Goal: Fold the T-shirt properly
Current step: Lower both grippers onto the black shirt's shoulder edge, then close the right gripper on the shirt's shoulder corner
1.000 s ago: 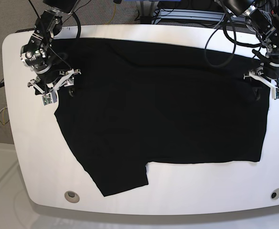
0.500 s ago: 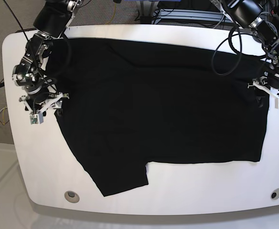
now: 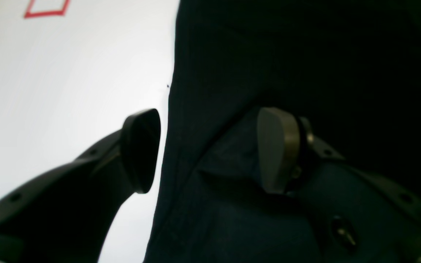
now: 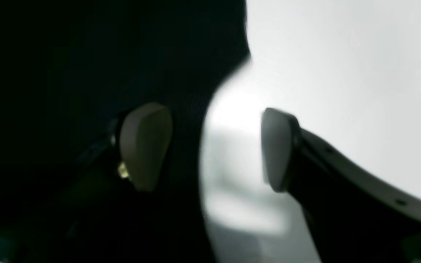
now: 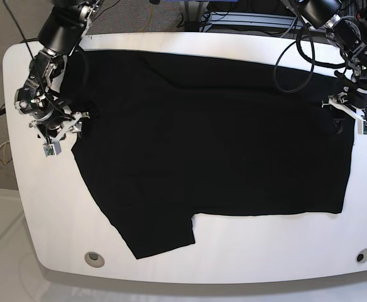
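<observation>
We see the T-shirt (image 5: 215, 145) spread flat and dark across the middle of the white table (image 5: 20, 189), one sleeve reaching toward the lower left of the base view; the far side with its sleeve looks folded in already, so we judge the task to be under way. The right gripper (image 5: 56, 131) sits at the shirt's left edge in the base view, the left gripper (image 5: 354, 119) at its right edge; each seems placed there to take a side of the cloth for one shared fold. In the left wrist view the fingers (image 3: 278, 153) stand apart, one over the cloth and one over bare table, the hem running between them; nothing is gripped. The right wrist view, though blurred, shows the same: fingers (image 4: 144, 149) released, straddling the shirt's edge, holding nothing.
</observation>
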`<act>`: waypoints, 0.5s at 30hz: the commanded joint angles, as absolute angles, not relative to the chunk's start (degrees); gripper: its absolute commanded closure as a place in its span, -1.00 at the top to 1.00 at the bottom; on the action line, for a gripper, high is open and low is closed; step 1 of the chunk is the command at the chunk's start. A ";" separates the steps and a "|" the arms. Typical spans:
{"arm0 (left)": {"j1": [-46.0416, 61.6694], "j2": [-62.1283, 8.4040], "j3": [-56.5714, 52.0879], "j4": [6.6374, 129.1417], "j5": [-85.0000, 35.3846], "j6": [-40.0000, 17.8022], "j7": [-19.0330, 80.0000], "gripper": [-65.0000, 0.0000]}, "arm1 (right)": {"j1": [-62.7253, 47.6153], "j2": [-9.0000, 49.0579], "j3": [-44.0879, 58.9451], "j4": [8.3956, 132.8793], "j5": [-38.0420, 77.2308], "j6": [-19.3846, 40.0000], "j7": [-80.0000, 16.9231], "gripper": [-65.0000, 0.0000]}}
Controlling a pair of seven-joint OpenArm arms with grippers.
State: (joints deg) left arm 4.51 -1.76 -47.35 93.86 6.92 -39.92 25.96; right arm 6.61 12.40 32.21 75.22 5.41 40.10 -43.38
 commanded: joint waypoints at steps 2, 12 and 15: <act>4.02 -2.46 -47.45 95.14 6.21 -39.83 24.39 0.20 | 8.30 14.33 32.38 74.50 6.65 40.00 -42.61 0.25; 3.17 -2.89 -47.42 94.72 5.93 -39.67 24.59 0.20 | 7.26 14.89 32.35 80.51 8.50 40.00 -44.21 0.27; 2.95 -3.20 -47.32 94.63 5.95 -39.63 24.53 0.21 | 7.00 14.55 32.33 81.63 8.62 40.00 -43.44 0.26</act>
